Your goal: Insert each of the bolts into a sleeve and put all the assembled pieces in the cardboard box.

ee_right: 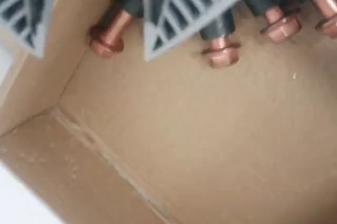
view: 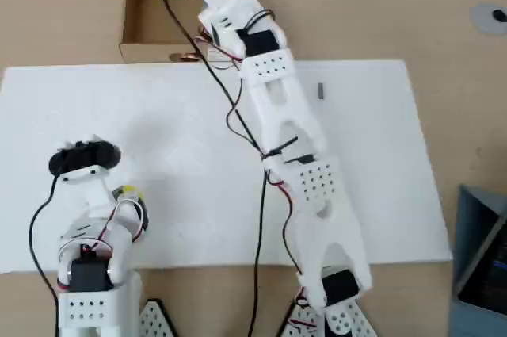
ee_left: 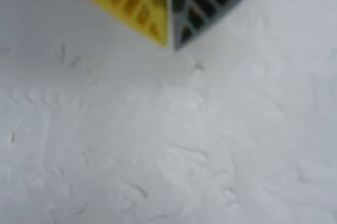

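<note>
Four sleeved bolts (ee_right: 221, 52) fanned out in cardboard box (ee_right: 200, 145), heads one way; right gripper (ee_right: 93, 54) wide, left gripper (ee_left: 171, 45) closed.

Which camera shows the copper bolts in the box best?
The right wrist view: the bolts lie close up in dark sleeves on the box floor. The high view catches a copper glint at the box wall; the left wrist view faces the white mat.

Cardboard box (ee_right: 210, 145): matt brown paperboard, fibrous, creased at the folds.
Bolts (ee_right: 221, 55): copper-coloured metal, glossy, with smooth flanged heads.
Sleeves (ee_right: 218, 23): dark, matt, smooth; material unclear.
Foam sheet (ee_left: 168, 145) on the desk (view: 459, 75): white, matt, dimpled.
Desk: pale wood-look top, smooth.
Right arm (view: 293, 139), left arm (view: 95, 226): white matt plastic.
</note>
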`<action>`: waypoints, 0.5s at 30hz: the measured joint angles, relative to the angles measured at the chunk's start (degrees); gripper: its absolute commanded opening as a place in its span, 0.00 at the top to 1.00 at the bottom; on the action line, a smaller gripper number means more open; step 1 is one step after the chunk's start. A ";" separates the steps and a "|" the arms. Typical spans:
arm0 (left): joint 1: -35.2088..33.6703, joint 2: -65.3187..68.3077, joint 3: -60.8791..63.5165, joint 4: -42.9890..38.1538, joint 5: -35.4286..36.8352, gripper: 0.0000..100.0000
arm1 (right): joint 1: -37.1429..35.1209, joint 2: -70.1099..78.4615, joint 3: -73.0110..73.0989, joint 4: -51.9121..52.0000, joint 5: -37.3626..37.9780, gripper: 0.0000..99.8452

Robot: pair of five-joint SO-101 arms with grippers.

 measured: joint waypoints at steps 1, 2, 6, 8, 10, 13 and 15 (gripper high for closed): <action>0.00 0.00 0.00 0.00 0.00 1.00 | 0.00 0.62 -1.32 0.79 0.00 0.85; 0.00 0.00 0.00 0.00 0.00 1.00 | 0.00 0.97 -2.37 1.76 0.00 0.86; 0.00 0.00 0.00 0.00 0.00 1.00 | 0.00 1.14 -7.03 5.71 0.00 0.89; 0.00 0.00 0.00 0.00 0.00 1.00 | 0.00 1.14 -9.49 7.82 0.00 0.91; 0.00 0.00 0.00 0.00 0.00 1.00 | 0.00 1.14 -12.13 10.46 0.00 0.95; 0.00 0.00 0.00 0.00 0.00 1.00 | 0.00 1.14 -16.88 15.38 0.00 0.99; 0.00 0.00 0.00 0.00 0.00 1.00 | 0.00 1.14 -20.57 19.43 0.00 0.99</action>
